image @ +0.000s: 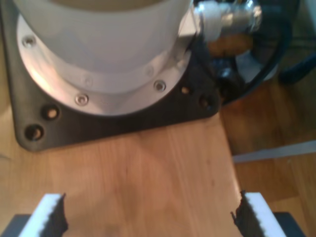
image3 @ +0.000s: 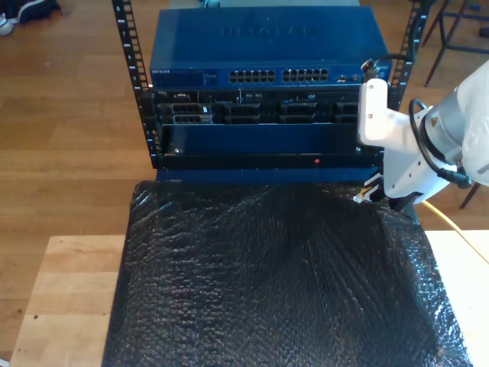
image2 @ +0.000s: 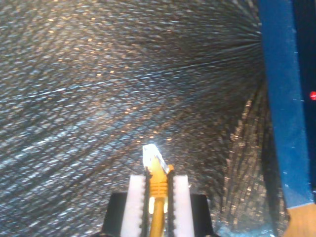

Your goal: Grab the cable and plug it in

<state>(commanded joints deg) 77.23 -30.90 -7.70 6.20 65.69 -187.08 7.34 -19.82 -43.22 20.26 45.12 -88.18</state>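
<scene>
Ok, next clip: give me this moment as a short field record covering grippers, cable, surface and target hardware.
first gripper: my first gripper open, nothing between its jaws, over bare wooden table near an arm base
second gripper: my second gripper shut on the cable
cable: yellow cable, clear plug sticking out past the fingertips
surface: black bubble wrap below the plug
target hardware: blue network switch in a rack, port row facing the table
plugged in: not yet
</scene>
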